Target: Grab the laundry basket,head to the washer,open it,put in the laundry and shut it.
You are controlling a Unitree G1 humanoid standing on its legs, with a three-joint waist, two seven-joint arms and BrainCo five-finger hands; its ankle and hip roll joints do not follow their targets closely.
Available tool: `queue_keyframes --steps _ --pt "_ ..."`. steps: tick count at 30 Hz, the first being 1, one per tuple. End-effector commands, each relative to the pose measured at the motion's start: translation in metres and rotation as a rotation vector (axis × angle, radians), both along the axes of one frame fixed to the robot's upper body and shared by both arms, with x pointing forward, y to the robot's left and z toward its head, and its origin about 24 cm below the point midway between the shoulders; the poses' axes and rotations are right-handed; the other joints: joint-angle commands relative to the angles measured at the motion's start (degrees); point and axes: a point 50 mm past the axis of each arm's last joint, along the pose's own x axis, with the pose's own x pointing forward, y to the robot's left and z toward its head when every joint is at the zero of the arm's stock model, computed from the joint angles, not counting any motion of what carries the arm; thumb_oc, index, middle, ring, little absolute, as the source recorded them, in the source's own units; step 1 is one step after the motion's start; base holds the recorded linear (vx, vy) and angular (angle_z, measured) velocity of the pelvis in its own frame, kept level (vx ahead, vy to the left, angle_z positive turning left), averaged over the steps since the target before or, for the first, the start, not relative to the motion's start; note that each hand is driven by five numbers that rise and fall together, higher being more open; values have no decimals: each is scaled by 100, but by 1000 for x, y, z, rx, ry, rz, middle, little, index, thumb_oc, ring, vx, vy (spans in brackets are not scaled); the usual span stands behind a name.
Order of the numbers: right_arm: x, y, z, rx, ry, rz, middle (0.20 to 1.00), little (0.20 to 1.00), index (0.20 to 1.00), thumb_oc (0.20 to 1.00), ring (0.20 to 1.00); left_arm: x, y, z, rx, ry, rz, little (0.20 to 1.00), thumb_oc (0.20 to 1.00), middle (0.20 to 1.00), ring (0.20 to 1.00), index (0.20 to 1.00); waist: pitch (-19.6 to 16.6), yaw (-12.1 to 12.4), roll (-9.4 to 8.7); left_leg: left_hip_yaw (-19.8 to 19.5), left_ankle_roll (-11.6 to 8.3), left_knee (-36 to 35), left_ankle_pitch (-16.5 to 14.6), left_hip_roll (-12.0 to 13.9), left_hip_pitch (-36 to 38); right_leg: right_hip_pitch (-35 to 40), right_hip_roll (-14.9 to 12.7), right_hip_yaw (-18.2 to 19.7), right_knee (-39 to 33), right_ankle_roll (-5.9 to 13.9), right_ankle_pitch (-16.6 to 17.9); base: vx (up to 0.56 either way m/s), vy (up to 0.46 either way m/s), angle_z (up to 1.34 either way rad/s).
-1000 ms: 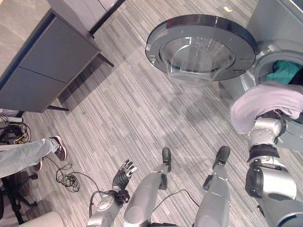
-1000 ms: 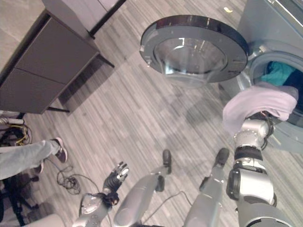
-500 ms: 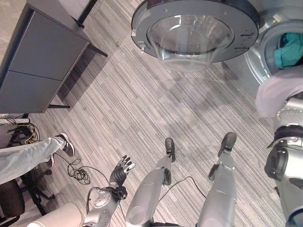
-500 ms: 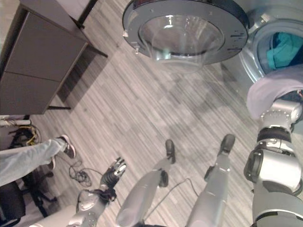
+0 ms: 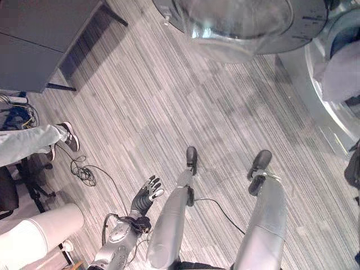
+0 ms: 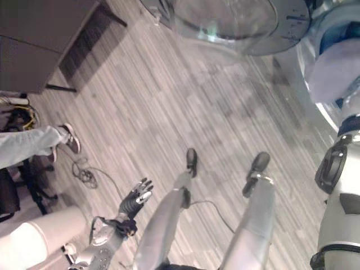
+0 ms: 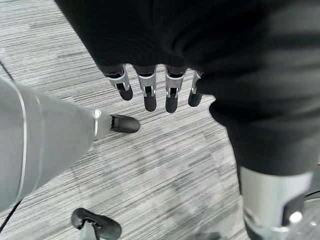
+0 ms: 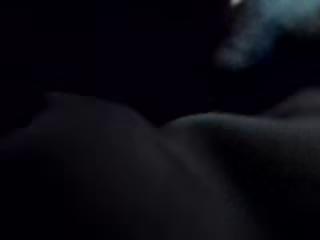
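You are at the step of putting the laundry into the washer (image 5: 315, 73). Its round door (image 5: 247, 22) hangs wide open at the top of the head views. A pale lilac cloth (image 6: 332, 70) sits at the washer's mouth on the right, draped over the end of your right arm. A bit of teal cloth (image 6: 332, 42) shows just behind it, inside the drum. Your right robot hand is under the cloth, so you cannot tell how its fingers are set. Its own wrist view is almost all dark.

Your left robot hand (image 5: 147, 195) hangs low by your side, over the floor. Its fingers (image 7: 150, 92) are straight and spread, and it holds nothing.

Next, you probably need to push the pale cloth all the way in, let it go, and pull your arm out. Then the door must be swung shut. Watch that no cloth hangs over the rim, or the door may not close.

The floor (image 5: 169, 107) is grey and striped. A dark cabinet (image 5: 39, 39) stands at the upper left. A person's leg (image 5: 28, 143) in pale jeans and a dark shoe (image 5: 70, 135) is at the left, near a chair base (image 5: 34, 185). A white rounded bin (image 5: 34, 233) stands at the lower left.
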Motion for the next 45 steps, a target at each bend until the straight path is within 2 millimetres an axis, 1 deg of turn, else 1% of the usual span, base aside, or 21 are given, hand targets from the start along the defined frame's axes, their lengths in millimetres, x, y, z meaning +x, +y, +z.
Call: queue_keyframes --steps 1,2,6,8,10,11,12,13,14,16,19,20,22,23,24,26,27,34,39,42,45 --pt "-78 -12 119 -409 -25 -300 200 200 200 200 200 -8 33 -5 59 47 90 1000 1000 1000 1000 1000 -129 187 -132 155 -425 572 -591 411 77 258 491 327 -763 377 -423 19 -167 9" --pt "-107 -19 140 -500 47 -429 200 200 200 200 200 -16 38 -8 71 68 91 1000 1000 1000 1000 1000 -172 183 -254 55 -466 207 -436 448 134 165 518 289 -759 355 -470 21 -157 -4" --pt "-145 -31 161 -583 142 -544 200 200 200 200 200 -20 32 -2 32 43 46 1000 1000 1000 1000 1000 -250 88 -180 92 -525 -484 -139 498 348 8 502 216 -667 347 -584 20 -64 5" --pt "-144 -32 161 -597 158 -539 200 200 200 200 200 -20 30 -1 14 41 45 1000 1000 1000 1000 1000 -239 69 -144 115 -530 -576 -104 508 404 -5 509 207 -642 348 -599 10 5 5" --pt "-122 -33 143 -618 182 -458 200 200 200 200 200 -20 26 -6 -15 59 54 1000 1000 1000 1000 1000 -178 47 -58 126 -530 -678 -68 504 513 21 551 209 -637 348 -584 1 -6 -1" --pt "-104 -34 127 -616 209 -385 313 313 313 313 313 -17 22 -5 -31 52 51 1000 1000 1000 1000 1000 -130 43 -18 125 -522 -695 -65 497 536 22 560 214 -644 346 -574 -15 -7 -10" --pt "-86 -37 105 -613 257 -308 1000 1000 1000 1000 1000 -17 24 -5 -30 53 54 1000 1000 1000 1000 1000 -110 30 -52 118 -515 -710 -71 497 575 51 571 206 -657 346 -557 -25 -13 -13" --pt "-66 -37 82 -621 323 -210 1000 1000 1000 1000 1000 -15 28 -3 -26 42 54 1000 1000 1000 1000 1000 -77 48 -79 111 -506 -707 -76 488 599 62 578 204 -673 350 -529 -21 -9 -11" --pt "-66 -37 79 -617 324 -207 1000 1000 1000 1000 1000 -15 29 -3 -22 44 54 1000 1000 1000 1000 1000 -85 55 -105 112 -506 -708 -75 488 604 68 578 204 -676 351 -528 -26 -17 -17" --pt "-32 -31 32 -637 457 -60 1000 1000 1000 1000 1000 -12 33 3 -33 17 33 1000 1000 1000 1000 1000 63 13 -115 128 -480 -644 -115 473 623 139 581 204 -762 383 -435 -42 -3 -6" --pt "-15 -22 8 -591 436 -8 1000 1000 1000 1000 1000 -14 32 0 -33 41 29 1000 1000 1000 1000 1000 124 -5 -99 103 -457 -615 -141 456 663 216 603 222 -821 407 -392 -16 48 2" --pt "4 -3 -7 -531 305 67 1000 1000 1000 1000 1000 -15 22 -5 -62 66 17 1000 1000 1000 1000 1000 172 -47 -32 103 -429 -588 -178 427 705 288 618 255 -857 423 -369 -7 83 -5" --pt "17 20 -17 -466 122 104 1000 1000 1000 1000 1000 -14 15 -9 -71 79 -7 1000 1000 1000 1000 1000 229 -87 4 76 -391 -543 -240 389 789 423 611 277 -912 460 -340 -5 99 -4" --pt "17 20 -19 -462 123 104 1000 1000 1000 1000 1000 -14 16 -9 -68 81 -7 1000 1000 1000 1000 1000 226 -81 -6 73 -391 -542 -242 390 798 436 611 273 -916 461 -339 -13 117 -5" --pt "21 44 -13 -436 -93 125 1000 1000 1000 1000 1000 -13 9 -9 -85 78 -35 1000 1000 1000 1000 1000 259 -130 53 80 -361 -492 -301 357 856 525 601 294 -961 487 -305 -12 109 -6" --pt "19 53 -17 -411 -178 122 1000 1000 1000 1000 1000 -13 7 -8 -88 74 -53 1000 1000 1000 1000 1000 259 -137 69 74 -340 -443 -344 340 876 565 592 307 -973 509 -283 -12 104 -2" --pt "16 65 -15 -362 -327 123 1000 1000 1000 1000 1000 -15 2 -9 -101 79 -78 1000 1000 1000 1000 1000 260 -172 140 71 -312 -381 -393 311 885 597 574 339 -995 527 -257 -19 103 -3" --pt "22 98 -47 -240 -488 177 1000 1000 1000 1000 1000 -28 4 -21 -95 132 -123 1000 1000 1000 1000 1000 260 -162 188 98 -253 -159 -545 194 878 783 552 480 -1258 635 -45 -25 95 -7" --pt "24 89 -66 -139 -445 136 1000 1000 1000 1000 1000 -38 10 -27 -88 168 -101 1000 1000 1000 1000 1000 230 -167 256 115 -239 -46 -598 115 801 860 491 533 -1384 679 61 -32 60 -5" --pt "20 72 -52 -121 -432 80 1000 1000 1000 1000 1000 -41 18 -29 -78 180 -71 1000 1000 1000 1000 1000 172 -104 327 91 -249 -53 -578 79 734 867 473 547 -1439 694 79 -12 11 4" --pt "3 47 -17 -135 -453 -13 1000 1000 1000 1000 1000 -48 30 -35 -38 217 -27 1000 1000 1000 1000 1000 44 -16 396 73 -288 -163 -482 104 698 804 455 558 -1405 699 32 16 -20 7"
